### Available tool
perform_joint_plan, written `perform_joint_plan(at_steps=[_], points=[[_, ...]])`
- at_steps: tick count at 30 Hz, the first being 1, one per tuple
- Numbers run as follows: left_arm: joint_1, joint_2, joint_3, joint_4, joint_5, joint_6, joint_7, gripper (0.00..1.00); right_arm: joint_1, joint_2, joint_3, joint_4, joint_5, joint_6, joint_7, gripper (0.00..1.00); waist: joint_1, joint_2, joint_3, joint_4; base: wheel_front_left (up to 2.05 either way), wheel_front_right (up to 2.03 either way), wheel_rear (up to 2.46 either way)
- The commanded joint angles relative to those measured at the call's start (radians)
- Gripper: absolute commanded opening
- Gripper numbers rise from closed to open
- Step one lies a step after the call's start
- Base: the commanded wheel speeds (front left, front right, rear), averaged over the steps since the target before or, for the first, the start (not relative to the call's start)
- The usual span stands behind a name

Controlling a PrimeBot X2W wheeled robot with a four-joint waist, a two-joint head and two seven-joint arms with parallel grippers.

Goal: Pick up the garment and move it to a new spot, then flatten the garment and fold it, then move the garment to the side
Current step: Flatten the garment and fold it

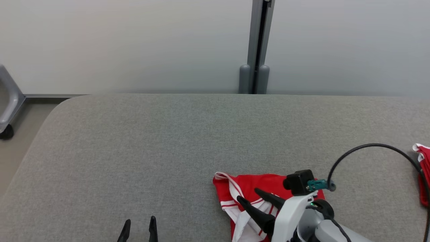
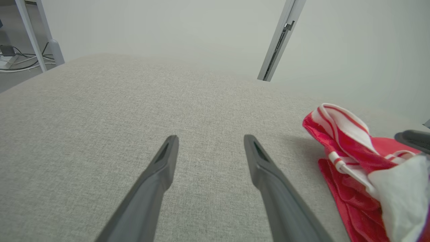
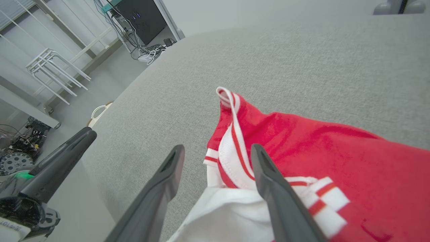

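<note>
Head view: the crumpled red-and-white fabric garment (image 1: pixel 265 183) lies at the near right of the grey fabric-covered worktop (image 1: pixel 168 151). The right gripper (image 1: pixel 248 194) is over it with jaws spread, holding nothing. The left gripper (image 1: pixel 140 220), at the near left, has its fingers parted too.

Right fingers (image 1: pixel 255 211): two, long, dark grey, tapering to blunt tips; narrow slot recessed in inner face near each tip.
Left fingers (image 1: pixel 153 231): same pattern, matt dark grey.
Right forearm shell (image 1: pixel 290 215): glossy white, curved; grey joint housing (image 1: pixel 331 233) behind.
Wrist camera block (image 1: pixel 298 182): black, boxy.
Teal connector (image 1: pixel 316 184) at block side.
Black cable (image 1: pixel 369 145): thin, looped in wide arc from connector.
Small green indicator (image 1: pixel 312 204): lit, below block.
Left wrist housing (image 3: pixel 20 211): black, green light, white label; lettering unreadable.
</note>
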Motion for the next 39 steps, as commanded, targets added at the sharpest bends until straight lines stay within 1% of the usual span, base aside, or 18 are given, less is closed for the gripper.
perform_joint_plan(at_steps=[1,2,3,5,8,11,12,15,17,20,23,29,39], points=[[-0.005,0.004,0.011,-0.003,0.0,0.0,-0.005,1.0,0.001,-0.034,-0.001,-0.024,-0.018,0.002,-0.029,1.0,0.0,0.0,-0.008,-0.028,0.0,0.0,0.0],[-0.003,0.004,0.017,-0.006,0.001,-0.001,-0.005,1.0,0.011,-0.056,-0.001,-0.052,-0.029,0.002,-0.049,1.0,0.0,0.0,-0.011,-0.04,0.0,0.0,0.0],[-0.001,0.004,0.028,-0.011,0.003,-0.002,-0.005,1.0,0.034,-0.111,-0.022,-0.098,-0.048,0.002,-0.094,1.0,0.0,0.0,-0.016,-0.062,0.0,0.0,0.0],[-0.001,0.004,0.038,-0.016,0.004,-0.006,-0.005,1.0,0.065,-0.173,-0.065,-0.131,-0.074,0.002,-0.143,1.0,0.0,0.0,-0.022,-0.08,0.0,0.0,0.0],[0.004,0.004,0.051,-0.027,0.0,0.001,-0.004,1.0,0.128,-0.241,-0.146,-0.152,-0.109,0.002,-0.207,1.0,0.0,0.0,-0.027,-0.108,0.0,0.0,0.0],[0.006,0.004,0.057,-0.037,0.007,-0.003,-0.005,1.0,0.192,-0.301,-0.266,-0.13,-0.161,0.002,-0.265,1.0,0.0,0.0,-0.03,-0.125,0.0,0.0,0.0],[0.006,0.004,0.057,-0.037,0.007,-0.003,-0.005,1.0,0.192,-0.301,-0.266,-0.13,-0.161,0.002,-0.265,1.0,0.0,0.0,-0.03,-0.125,0.0,0.0,0.0],[0.007,0.004,0.066,-0.043,0.019,-0.005,-0.005,1.0,0.264,-0.312,-0.401,-0.095,-0.23,0.002,-0.293,1.0,0.0,0.0,-0.035,-0.136,0.0,0.0,0.0],[0.012,0.004,0.072,-0.046,0.019,-0.003,-0.005,1.0,0.306,-0.305,-0.494,-0.085,-0.294,0.002,-0.3,1.0,0.0,0.0,-0.039,-0.142,0.0,0.0,0.0],[0.018,0.004,0.082,-0.051,0.013,-0.004,-0.005,1.0,0.381,-0.264,-0.626,-0.104,-0.384,0.002,-0.299,1.0,0.0,0.0,-0.045,-0.149,0.0,0.0,0.0],[0.025,0.004,0.088,-0.05,0.01,-0.007,-0.005,1.0,0.439,-0.222,-0.708,-0.123,-0.444,0.002,-0.299,1.0,0.0,0.0,-0.05,-0.152,0.0,0.0,0.0],[0.033,0.004,0.102,-0.047,0.009,-0.014,-0.005,1.0,0.493,-0.167,-0.765,-0.156,-0.505,0.002,-0.3,1.0,0.0,0.0,-0.06,-0.156,0.0,0.0,0.0],[0.045,0.004,0.127,-0.053,0.025,-0.024,-0.005,1.0,0.513,-0.142,-0.788,-0.18,-0.551,0.002,-0.3,1.0,0.0,0.0,-0.063,-0.158,0.0,0.0,0.0]])
